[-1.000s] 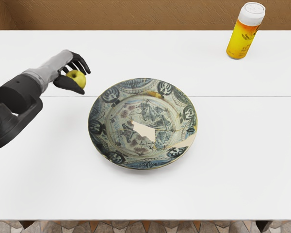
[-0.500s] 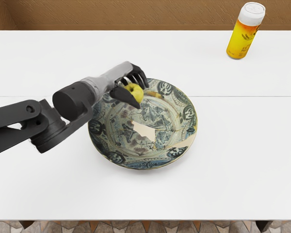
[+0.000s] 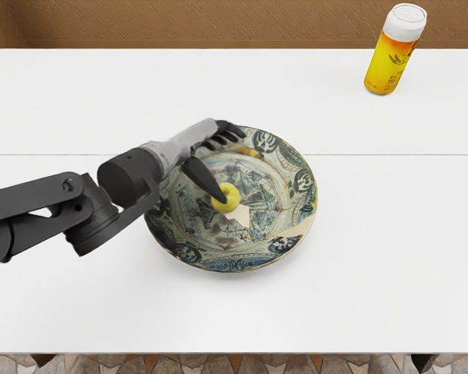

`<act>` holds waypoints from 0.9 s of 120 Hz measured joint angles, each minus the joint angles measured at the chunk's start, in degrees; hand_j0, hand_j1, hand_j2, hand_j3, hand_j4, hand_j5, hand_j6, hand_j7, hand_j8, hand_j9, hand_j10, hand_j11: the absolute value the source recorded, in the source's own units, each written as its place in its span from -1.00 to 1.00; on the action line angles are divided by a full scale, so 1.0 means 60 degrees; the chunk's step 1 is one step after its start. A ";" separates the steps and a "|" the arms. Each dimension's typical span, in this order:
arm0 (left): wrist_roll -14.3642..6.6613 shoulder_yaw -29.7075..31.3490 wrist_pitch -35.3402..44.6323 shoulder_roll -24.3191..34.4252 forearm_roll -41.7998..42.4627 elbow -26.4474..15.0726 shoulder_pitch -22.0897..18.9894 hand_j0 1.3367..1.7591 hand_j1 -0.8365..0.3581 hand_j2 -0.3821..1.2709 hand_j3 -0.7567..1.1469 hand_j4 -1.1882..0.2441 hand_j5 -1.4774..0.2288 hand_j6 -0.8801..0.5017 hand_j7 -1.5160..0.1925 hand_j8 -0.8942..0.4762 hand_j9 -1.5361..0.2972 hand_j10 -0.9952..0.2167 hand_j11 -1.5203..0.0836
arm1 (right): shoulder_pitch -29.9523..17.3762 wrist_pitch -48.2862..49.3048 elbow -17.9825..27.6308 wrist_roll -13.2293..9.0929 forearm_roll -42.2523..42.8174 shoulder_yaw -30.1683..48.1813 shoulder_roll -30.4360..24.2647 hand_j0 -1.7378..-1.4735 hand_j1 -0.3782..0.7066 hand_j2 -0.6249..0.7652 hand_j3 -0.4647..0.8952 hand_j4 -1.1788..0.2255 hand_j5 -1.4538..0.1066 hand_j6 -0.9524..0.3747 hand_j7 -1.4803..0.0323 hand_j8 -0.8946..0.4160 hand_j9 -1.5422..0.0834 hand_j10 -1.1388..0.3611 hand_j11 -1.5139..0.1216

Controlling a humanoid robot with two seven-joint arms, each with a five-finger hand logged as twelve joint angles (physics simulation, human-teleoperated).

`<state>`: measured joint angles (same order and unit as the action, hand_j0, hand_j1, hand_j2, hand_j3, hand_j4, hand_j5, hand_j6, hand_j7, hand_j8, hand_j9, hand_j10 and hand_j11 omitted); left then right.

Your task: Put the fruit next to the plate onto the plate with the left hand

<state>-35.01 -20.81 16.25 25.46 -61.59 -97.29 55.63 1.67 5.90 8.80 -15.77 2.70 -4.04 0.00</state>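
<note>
One yellow fruit (image 3: 229, 197) lies in the plate (image 3: 218, 262), close to its middle, midway between the table's (image 3: 374, 280) near and far edges. Just behind it the left hand (image 3: 201, 156) is spread and grips nothing; its thumb (image 3: 205, 178) seems to touch the fruit. Lift that thumb straight up so the fruit does not roll, then withdraw toward the left edge. A can (image 3: 394, 51) stands by the far right corner, well apart.

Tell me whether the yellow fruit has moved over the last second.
Yes. The fruit has gone right and nearer the camera, from left of the plate to its middle, beside the open left hand.
</note>
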 joint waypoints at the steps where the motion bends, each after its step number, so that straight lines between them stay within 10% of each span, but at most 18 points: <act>1: 0.0000 -0.0001 0.0001 0.0002 0.0002 -0.0001 0.0000 0.52 0.49 -0.37 -0.20 0.24 0.25 -0.11 0.30 -0.02 0.24 0.19 0.40 | 0.0001 0.0000 0.0001 0.0000 -0.0001 0.0000 0.0000 -0.40 -0.95 -0.10 -0.32 0.68 0.86 0.44 0.96 0.37 0.90 0.52 0.85; 28: 0.0001 -0.1142 -0.0943 0.1122 0.3867 -0.0380 0.0653 0.52 0.79 -0.48 -0.20 0.50 0.55 0.13 0.60 0.18 0.51 0.47 0.71 | 0.0018 0.0009 0.0008 -0.0003 -0.0008 0.0000 0.0000 -0.40 -0.95 -0.10 -0.32 0.68 0.86 0.43 0.96 0.36 0.90 0.52 0.85; 46: 0.0001 -0.2609 -0.5045 0.4983 0.8363 -0.0468 0.0360 0.52 0.88 -0.51 -0.20 0.57 0.63 0.19 0.68 0.23 0.59 0.54 0.79 | 0.0046 0.0011 0.0124 -0.0007 -0.0010 0.0004 0.0000 -0.40 -0.95 -0.10 -0.32 0.68 0.86 0.43 0.96 0.36 0.90 0.52 0.85; 66: 0.0001 -0.2930 -0.7843 0.9068 1.3197 -0.0260 -0.1603 0.52 0.92 -0.52 -0.20 0.61 0.67 0.22 0.72 0.26 0.62 0.58 0.84 | 0.0081 0.0019 0.0246 -0.0008 -0.0063 0.0043 0.0000 -0.40 -0.95 -0.10 -0.32 0.68 0.86 0.44 0.96 0.37 0.90 0.52 0.85; 108: 0.0001 -0.2824 -0.8530 0.7893 1.6601 -0.0139 -0.1224 0.52 0.95 -0.53 -0.20 0.64 0.70 0.26 0.75 0.29 0.65 0.62 0.87 | 0.0087 0.0024 0.0318 -0.0009 -0.0076 0.0050 0.0000 -0.40 -0.95 -0.10 -0.32 0.68 0.86 0.44 0.96 0.37 0.90 0.52 0.85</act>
<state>-35.00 -37.75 -34.93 72.82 38.02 -98.12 48.29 2.20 6.05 10.70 -15.82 2.24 -3.74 0.00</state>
